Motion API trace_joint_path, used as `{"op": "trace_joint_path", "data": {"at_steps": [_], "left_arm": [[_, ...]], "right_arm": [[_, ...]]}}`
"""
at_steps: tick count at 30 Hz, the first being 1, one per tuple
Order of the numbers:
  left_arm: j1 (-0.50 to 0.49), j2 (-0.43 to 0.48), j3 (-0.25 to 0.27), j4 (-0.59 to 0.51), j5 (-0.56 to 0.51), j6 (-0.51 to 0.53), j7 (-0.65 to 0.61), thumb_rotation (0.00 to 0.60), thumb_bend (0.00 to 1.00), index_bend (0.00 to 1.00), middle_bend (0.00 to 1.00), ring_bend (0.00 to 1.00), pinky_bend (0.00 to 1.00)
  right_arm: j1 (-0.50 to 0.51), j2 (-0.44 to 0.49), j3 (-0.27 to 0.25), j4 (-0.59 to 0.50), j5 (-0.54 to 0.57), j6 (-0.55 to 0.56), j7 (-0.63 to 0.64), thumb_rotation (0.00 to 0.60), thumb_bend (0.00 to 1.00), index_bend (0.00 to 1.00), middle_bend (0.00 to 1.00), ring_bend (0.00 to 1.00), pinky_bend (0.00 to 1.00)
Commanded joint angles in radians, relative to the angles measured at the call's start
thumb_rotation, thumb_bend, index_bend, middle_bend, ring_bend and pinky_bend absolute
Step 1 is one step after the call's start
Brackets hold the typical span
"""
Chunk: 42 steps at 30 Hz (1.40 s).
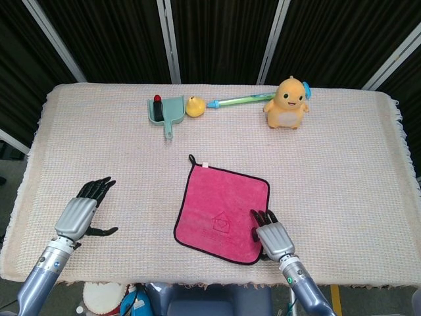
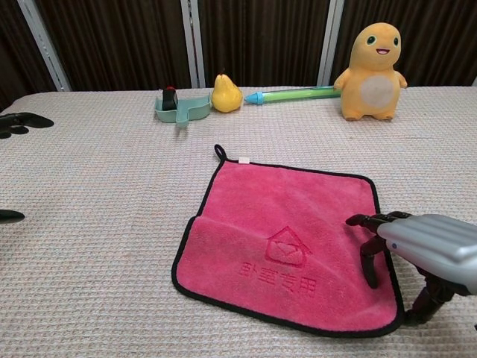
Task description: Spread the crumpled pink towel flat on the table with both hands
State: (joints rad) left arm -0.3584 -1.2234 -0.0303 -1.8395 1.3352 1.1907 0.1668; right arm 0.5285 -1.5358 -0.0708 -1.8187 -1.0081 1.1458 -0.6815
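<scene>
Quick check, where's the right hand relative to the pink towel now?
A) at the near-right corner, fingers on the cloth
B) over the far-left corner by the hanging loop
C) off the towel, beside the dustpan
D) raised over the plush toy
A: the right hand sits at the near-right corner of the pink towel, with its dark fingers down on the cloth; the head view shows the same corner.

Dark pleated curtains (image 1: 217, 36) behind, metal poles (image 1: 170, 39); beige woven tablecloth (image 1: 342, 164).
</scene>
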Motion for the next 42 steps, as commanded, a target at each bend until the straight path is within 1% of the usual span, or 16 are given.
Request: {"op": "trace_joint_path", "data": {"at_steps": [1,10,15,19,26,27,29,31,33,35,39,42], "left_arm": [[0.000,0.000,-0.001,0.001,0.000,0.001,-0.001,0.600,0.06,0.00,0.00,0.00,0.00],[0.001,0.001,-0.003,0.002,-0.001,0.000,-0.002,0.600,0.06,0.00,0.00,0.00,0.00],[0.002,0.004,-0.001,0.001,0.004,0.000,-0.005,0.600,0.06,0.00,0.00,0.00,0.00],[0.003,0.006,0.001,0.001,0.010,0.002,-0.004,0.600,0.06,0.00,0.00,0.00,0.00],[0.003,0.006,0.007,0.002,0.022,-0.002,0.001,0.600,0.06,0.00,0.00,0.00,0.00],[0.002,0.004,0.008,0.004,0.026,-0.003,0.004,0.600,0.06,0.00,0.00,0.00,0.00],[0.000,0.003,0.012,0.008,0.034,-0.006,0.007,0.600,0.07,0.00,0.00,0.00,0.00],[-0.004,0.004,0.019,0.013,0.044,-0.016,0.012,0.600,0.11,0.00,0.00,0.00,0.00],[-0.011,0.006,0.029,0.021,0.060,-0.032,0.015,0.600,0.16,0.00,0.00,0.00,0.00],[-0.017,0.007,0.035,0.027,0.072,-0.043,0.018,0.600,0.17,0.00,0.00,0.00,0.00],[-0.021,0.001,0.045,0.041,0.094,-0.049,0.025,0.600,0.17,0.00,0.00,0.00,0.00],[-0.022,-0.008,0.051,0.050,0.109,-0.050,0.020,0.600,0.14,0.00,0.00,0.00,0.00]], "right_arm": [[-0.002,0.006,0.008,-0.005,-0.009,0.007,0.005,0.600,0.13,0.00,0.00,0.00,0.00],[-0.006,0.048,0.031,-0.062,-0.032,0.029,0.014,0.600,0.13,0.00,0.00,0.00,0.00],[-0.022,0.079,0.044,-0.090,-0.078,0.072,0.037,0.600,0.13,0.00,0.00,0.00,0.00],[-0.047,0.102,0.055,-0.068,-0.132,0.127,0.068,0.600,0.13,0.00,0.00,0.00,0.00],[-0.092,0.142,0.069,-0.015,-0.183,0.195,0.137,0.600,0.14,0.00,0.00,0.00,0.00],[-0.100,0.147,0.070,-0.002,-0.196,0.205,0.153,0.600,0.16,0.00,0.00,0.00,0.00],[-0.114,0.152,0.069,0.019,-0.224,0.223,0.182,0.600,0.26,0.00,0.00,0.00,0.00],[-0.132,0.154,0.068,0.046,-0.255,0.250,0.209,0.600,0.42,0.00,0.00,0.00,0.00],[-0.154,0.148,0.067,0.083,-0.292,0.287,0.241,0.600,0.50,0.00,0.00,0.00,0.00],[-0.173,0.141,0.070,0.111,-0.310,0.314,0.275,0.600,0.53,0.00,0.00,0.00,0.00],[-0.212,0.135,0.083,0.161,-0.324,0.360,0.348,0.600,0.53,0.00,0.00,0.00,0.00],[-0.244,0.135,0.092,0.197,-0.336,0.397,0.411,0.600,0.53,0.00,0.00,0.00,0.00]]}}
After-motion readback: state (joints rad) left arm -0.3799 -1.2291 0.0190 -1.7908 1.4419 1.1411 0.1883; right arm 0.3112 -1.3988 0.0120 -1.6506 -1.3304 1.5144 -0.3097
